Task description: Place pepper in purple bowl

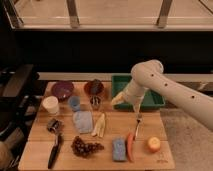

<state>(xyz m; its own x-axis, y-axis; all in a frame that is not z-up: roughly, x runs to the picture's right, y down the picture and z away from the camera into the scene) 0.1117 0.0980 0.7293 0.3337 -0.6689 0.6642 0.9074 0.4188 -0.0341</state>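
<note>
The pepper is a long red-orange chili lying near the front edge of the wooden board, between a blue sponge and a round orange fruit. The purple bowl sits at the board's back left. My gripper hangs at the end of the white arm, over the left edge of the green tray. It is well behind the pepper and to the right of the bowl, and it holds nothing that I can see.
A brownish-red bowl, a white cup, a blue cup and a metal cup stand at the back. A blue cloth, pale strips, a fork, grapes and a black-handled tool lie on the board.
</note>
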